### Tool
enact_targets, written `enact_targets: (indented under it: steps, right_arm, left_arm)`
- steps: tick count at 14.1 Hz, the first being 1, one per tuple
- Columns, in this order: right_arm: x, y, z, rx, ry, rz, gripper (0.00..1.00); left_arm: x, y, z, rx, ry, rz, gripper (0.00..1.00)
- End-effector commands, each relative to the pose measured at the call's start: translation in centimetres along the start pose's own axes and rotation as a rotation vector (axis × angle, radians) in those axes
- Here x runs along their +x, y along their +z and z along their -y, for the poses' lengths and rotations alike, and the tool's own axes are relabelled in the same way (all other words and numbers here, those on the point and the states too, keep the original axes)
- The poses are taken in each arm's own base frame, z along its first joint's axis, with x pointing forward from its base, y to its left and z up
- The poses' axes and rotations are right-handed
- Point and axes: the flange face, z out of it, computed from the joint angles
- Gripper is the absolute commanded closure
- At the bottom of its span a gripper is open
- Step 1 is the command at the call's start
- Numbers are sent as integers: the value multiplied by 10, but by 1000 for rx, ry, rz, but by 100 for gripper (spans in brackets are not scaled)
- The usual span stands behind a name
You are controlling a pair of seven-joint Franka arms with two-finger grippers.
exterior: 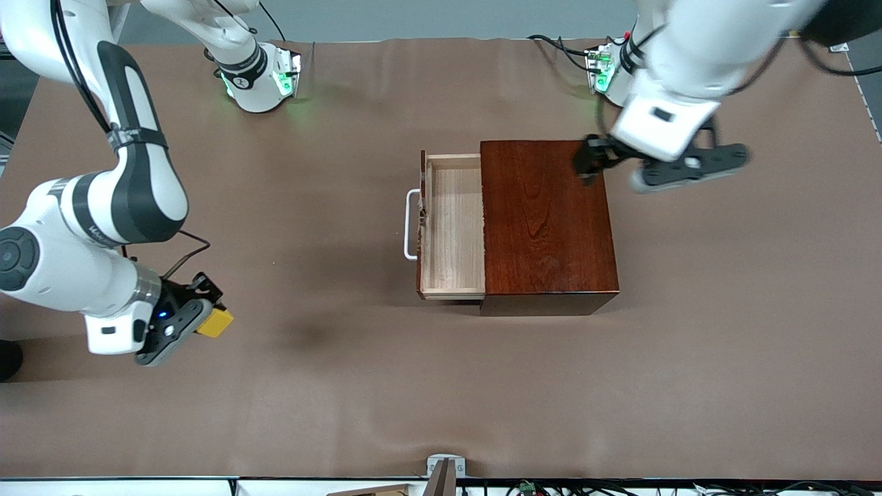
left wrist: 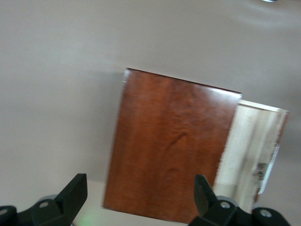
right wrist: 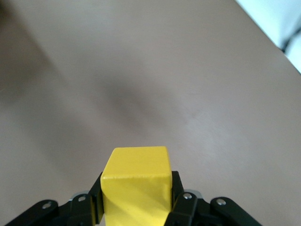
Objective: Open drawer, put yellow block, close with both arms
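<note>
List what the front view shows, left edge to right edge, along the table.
Right gripper shut on small yellow block → white U-shaped handle → open pale-wood drawer → glossy reddish-brown wooden box → open left gripper over the box's corner.

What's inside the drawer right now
The drawer's pulled-out part shows only bare pale wood. The part inside the wooden box is hidden. The yellow block is in the right gripper.
</note>
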Motion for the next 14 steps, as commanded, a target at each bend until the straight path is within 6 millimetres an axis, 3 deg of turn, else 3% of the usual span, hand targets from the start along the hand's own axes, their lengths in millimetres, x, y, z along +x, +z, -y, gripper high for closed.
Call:
enact_targets:
  steps: [1,4,7,11,14]
  right_arm:
    - [23,-23,43,33,-143,-9,100]
    - [56,-24,85,60,-271,-40,100]
    - [90,-19,131,78,-381,-70,100]
    - [148,-15,218,-3,-598,-56,100]
    - [186,0,261,-82,-745,-31,100]
  left_arm:
    - [-1,-1,52,-14,-17,36,0]
    - [21,5,98,-34,-98,53,0]
    - [45,6,144,-54,44,27,0]
    - [57,5,173,-59,207,1,0]
    - [66,9,192,-57,290,-14,0]
